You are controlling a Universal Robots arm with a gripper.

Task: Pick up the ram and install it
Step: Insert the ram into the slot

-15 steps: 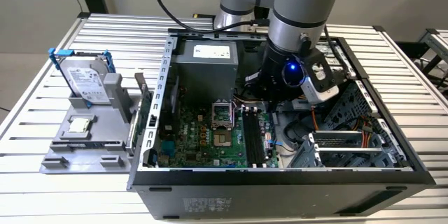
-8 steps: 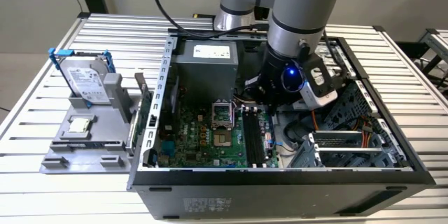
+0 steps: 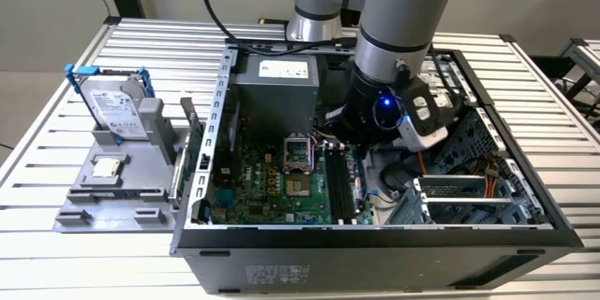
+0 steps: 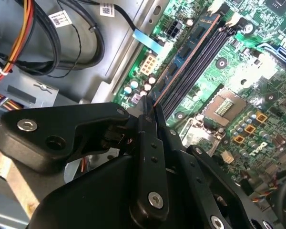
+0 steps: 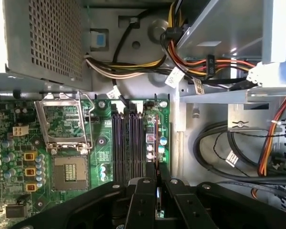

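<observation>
My gripper [image 5: 156, 183] is closed on the ram [image 4: 183, 59], which stands edge-down over the outer slot [image 5: 155, 143] of the board [image 3: 281, 180]. I judge I must keep it upright and press evenly at both ends.

Hand [image 5: 157, 183]: black fingers [image 5: 144, 200] closed on the ram [image 5: 156, 143], a thin stick held edge-on over the outermost memory slot. Motherboard [image 5: 62, 143]: green, open processor socket [image 5: 69, 169], dark empty memory slots [image 5: 126, 143]. Beside it: perforated metal housing [image 5: 47, 38], bundled coloured cables [image 5: 195, 62].
</observation>
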